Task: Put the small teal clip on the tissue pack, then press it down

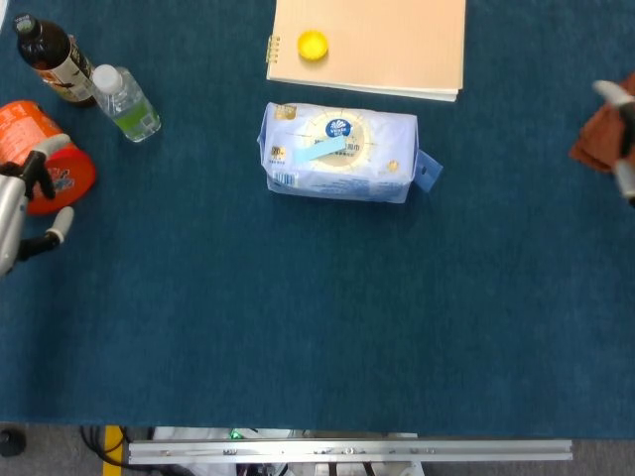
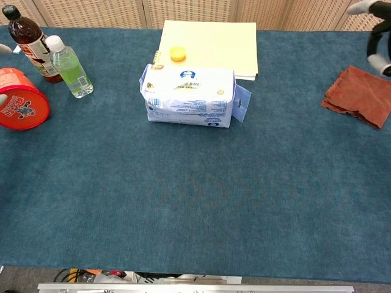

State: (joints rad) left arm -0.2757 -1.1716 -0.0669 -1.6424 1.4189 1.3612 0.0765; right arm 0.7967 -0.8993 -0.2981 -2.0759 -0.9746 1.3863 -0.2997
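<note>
Teal clip [image 1: 319, 151] lies flat on top of the tissue pack [image 1: 337, 155], slightly skewed, across the lower left of the round label. In the chest view the clip isn't resolvable, so only the head view confirms it. Pack sits on the bench [image 1: 298, 317] just in front of the notepad [image 1: 382, 45], side tab sticking out on its right end.

Right hand [image 1: 620, 139] is at the far right frame edge, by the brown cloth [image 2: 359, 102], well apart from the pack. It holds nothing I can see, but it's blurred and cropped, so finger state: cannot tell. Left hand [image 1: 25, 213] is at the left edge beside the red tub [image 1: 45, 159], fingers apart, nothing in it.

Judgement: placement looks done; whether the press counts as done can't be read from this.

Risks:
- Clip is only resting on soft, slick film. Any bump to the pack or bench could slide it off the top.
- If another press is needed, an off-centre push on a squashy pack could tip the clip or skid the pack toward the notepad.
- Right hand near the cloth: could snag it.
- Left hand close to the tub and the two bottles [image 1: 124, 99]; a careless move could knock them over.
</note>
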